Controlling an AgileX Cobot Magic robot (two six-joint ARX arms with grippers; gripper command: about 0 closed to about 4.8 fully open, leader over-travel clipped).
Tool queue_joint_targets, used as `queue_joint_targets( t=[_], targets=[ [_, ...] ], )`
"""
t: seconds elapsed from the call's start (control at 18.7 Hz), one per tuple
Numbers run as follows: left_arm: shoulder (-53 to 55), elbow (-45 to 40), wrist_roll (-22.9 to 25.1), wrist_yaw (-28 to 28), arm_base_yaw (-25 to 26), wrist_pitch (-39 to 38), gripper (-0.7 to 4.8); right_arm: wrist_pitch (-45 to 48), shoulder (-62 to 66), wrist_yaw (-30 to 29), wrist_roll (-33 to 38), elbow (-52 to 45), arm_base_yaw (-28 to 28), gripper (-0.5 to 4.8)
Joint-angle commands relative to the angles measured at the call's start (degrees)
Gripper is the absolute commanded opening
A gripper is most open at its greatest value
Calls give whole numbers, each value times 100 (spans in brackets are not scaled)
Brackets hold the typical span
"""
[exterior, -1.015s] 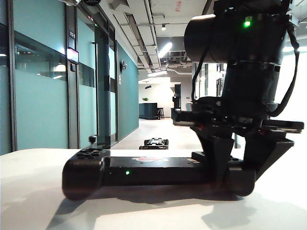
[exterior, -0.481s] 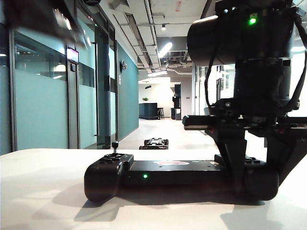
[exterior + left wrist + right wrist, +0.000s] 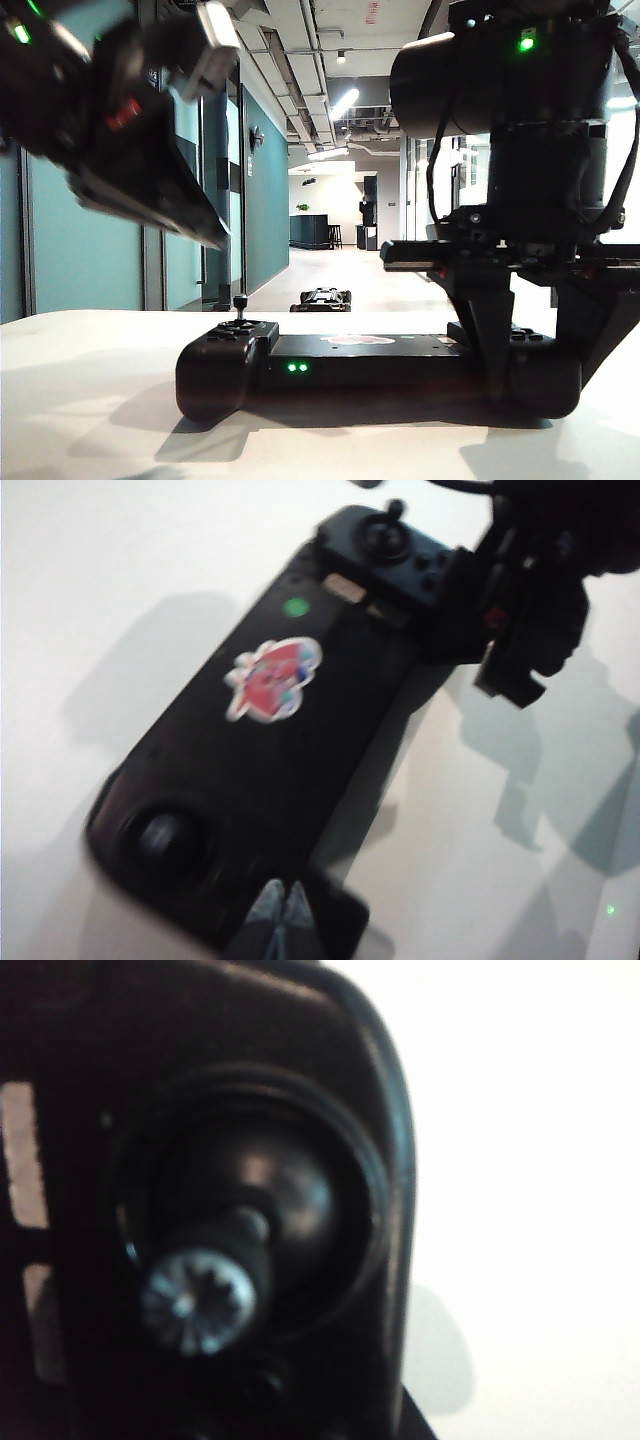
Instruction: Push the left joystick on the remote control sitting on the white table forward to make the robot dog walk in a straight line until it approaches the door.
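- Since a second ago my left gripper (image 3: pixel 195 215) has swung into the upper left of the exterior view, a dark blurred mass tilted down toward the remote control (image 3: pixel 370 365); the remote has slid rightward on the white table (image 3: pixel 80 400), and it now shows two green lights on its front instead of one.
- Left gripper: it hangs above and to the left of the controller, touching nothing. In the left wrist view the fingertips (image 3: pixel 280 905) sit side by side at the lower edge of the frame, so I read the jaws as together, which would suit poking a stick rather than pinching one.
- Left joystick (image 3: pixel 240 302): it stands upright on the left-hand lobe, left of centre in the exterior view, untouched. My judgement is that the push forward has not begun.
- Robot dog (image 3: pixel 325 298): small and low on the corridor floor, centre of the frame, beyond the table's far edge, well short of the far end of the hall.
- Right gripper (image 3: pixel 530 330): at the right of the exterior view it straddles the right-hand lobe, jaws clamped on the remote control, apparently to pin it so a push on the stick will not shove the whole body. Its wrist view is filled by the right-hand stick (image 3: pixel 200 1300), close and blurred.
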Motion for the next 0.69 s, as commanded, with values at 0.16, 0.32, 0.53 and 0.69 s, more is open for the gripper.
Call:
queue_joint_targets(
  t=[0.16, 0.32, 0.53, 0.69],
  targets=[
    [695, 7, 177, 278, 0, 732, -5, -70, -2, 11, 63, -13, 2, 134],
    [944, 7, 219, 267, 2, 960, -5, -70, -2, 11, 63, -15, 2, 134],
    [1211, 7, 221, 240, 7, 1300, -5, -72, -2, 9, 63, -15, 2, 134],
    [1368, 7, 256, 197, 9, 1368, -5, -74, -2, 9, 63, -15, 2, 134]
  ],
)
